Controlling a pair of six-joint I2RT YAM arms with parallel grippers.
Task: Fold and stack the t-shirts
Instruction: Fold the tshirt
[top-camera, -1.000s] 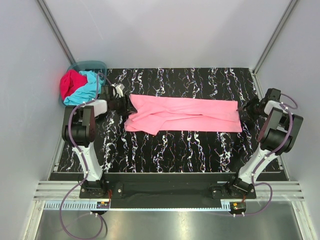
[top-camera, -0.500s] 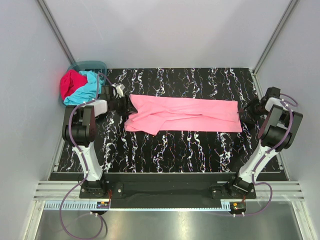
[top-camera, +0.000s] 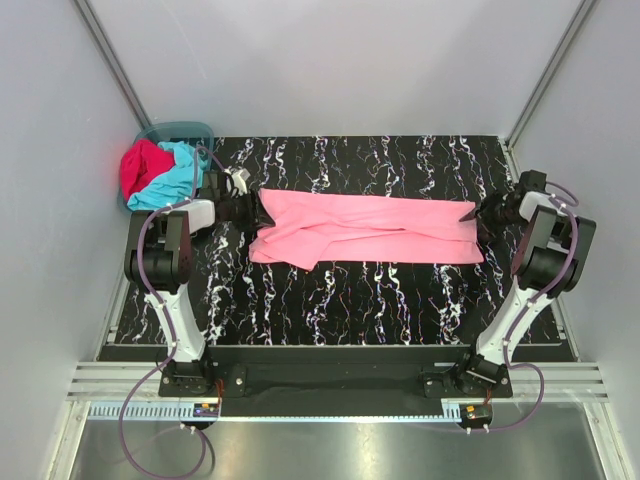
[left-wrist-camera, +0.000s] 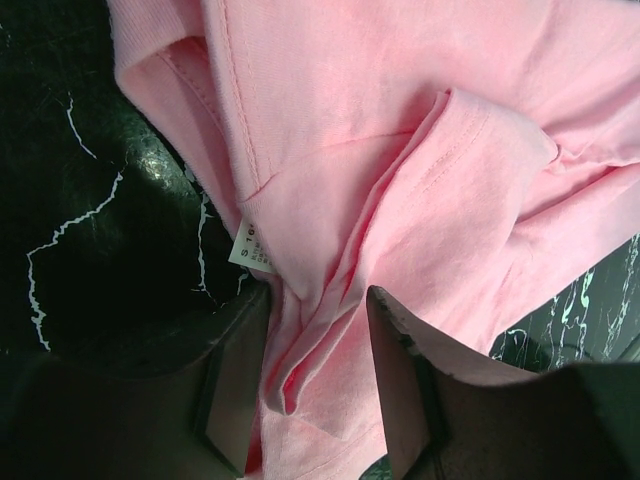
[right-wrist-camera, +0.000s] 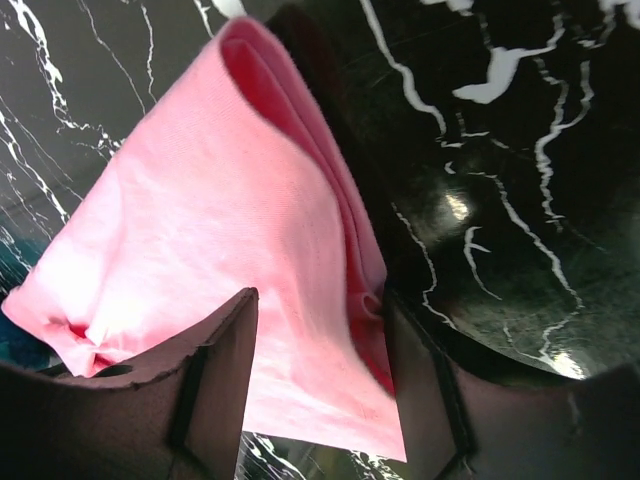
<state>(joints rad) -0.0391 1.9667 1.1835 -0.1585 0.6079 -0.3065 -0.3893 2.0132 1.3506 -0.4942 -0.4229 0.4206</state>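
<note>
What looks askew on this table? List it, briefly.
The pink t-shirt lies in a long strip, its left end bunched and uneven, folds ragged along the near edge. The turquoise t-shirt and red t-shirt sit heaped in the basket.

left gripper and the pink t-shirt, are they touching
Touching. The left wrist view shows the pink t-shirt bunched in the gap of the left gripper, a fold lying right against the inner face of one of the jaws.

T-shirt (top-camera: 365, 228) across the table (top-camera: 400, 290) between left gripper (top-camera: 258, 210) and right gripper (top-camera: 472, 213); other t-shirts (top-camera: 160, 172) in basket (top-camera: 180, 127), far-left corner.
</note>
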